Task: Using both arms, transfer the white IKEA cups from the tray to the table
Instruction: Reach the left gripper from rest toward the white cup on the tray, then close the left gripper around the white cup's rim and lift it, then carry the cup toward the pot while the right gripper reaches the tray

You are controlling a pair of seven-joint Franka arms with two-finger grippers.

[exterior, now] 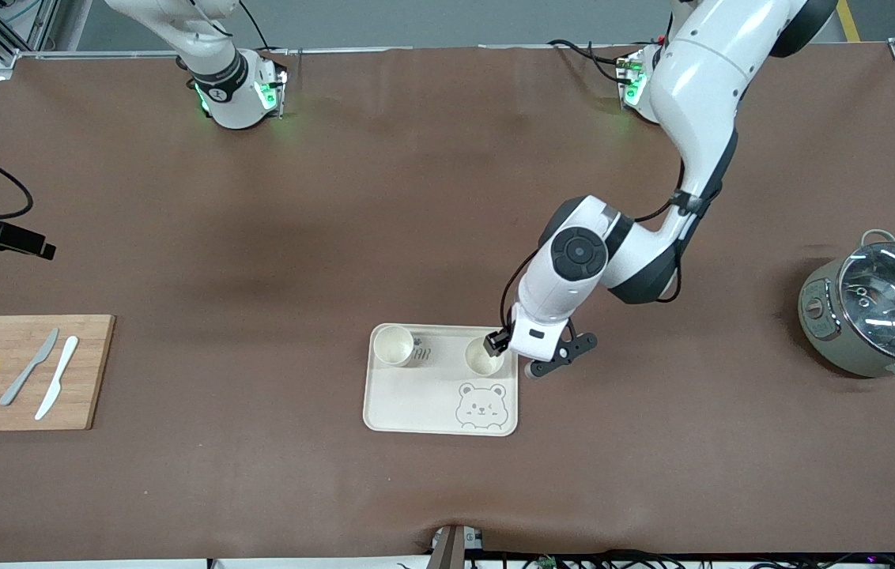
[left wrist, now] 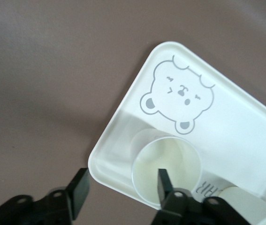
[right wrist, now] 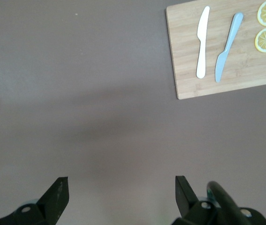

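Observation:
Two white IKEA cups stand upright on the cream bear tray [exterior: 416, 403], along the tray edge farther from the front camera. One cup [exterior: 394, 345] is at the corner toward the right arm's end. The other cup [exterior: 482, 359] is at the corner toward the left arm's end. My left gripper [exterior: 497, 344] hangs over that cup. In the left wrist view the left gripper [left wrist: 121, 180] is open, one finger above the cup's mouth and one outside past the tray's rim [left wrist: 105, 174]. The second cup [left wrist: 252, 205] shows at the edge. My right gripper [right wrist: 119, 185] is open and empty over bare table.
A wooden cutting board [exterior: 20, 395] with a grey knife, a white knife and two lemon slices lies toward the right arm's end; it also shows in the right wrist view [right wrist: 236, 79]. A pot with a glass lid [exterior: 882, 312] stands toward the left arm's end.

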